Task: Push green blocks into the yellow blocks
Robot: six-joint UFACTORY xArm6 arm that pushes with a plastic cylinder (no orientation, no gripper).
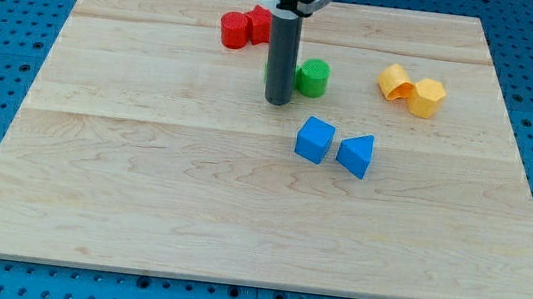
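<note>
Green cylinder (312, 77) sits just right of my tip (277, 101).

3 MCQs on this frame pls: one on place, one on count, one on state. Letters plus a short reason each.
1. Where is my tip relative to the green cylinder?
A. just to its left in the view
B. at the view's bottom right corner
C. between the two blue blocks

2. How many yellow blocks are on the board?
A. none
B. two
C. five

3. How do the two blue blocks stand to each other?
A. stacked
B. at opposite edges of the board
C. side by side, close together

Answers:
1 A: my tip sits right beside the green cylinder, on its left; a sliver of green also shows at the rod's left edge.
2 B: one yellow block and a second yellow block lie together at the view's right.
3 C: the blue cube and the blue wedge-like block lie next to each other on the board.
</note>
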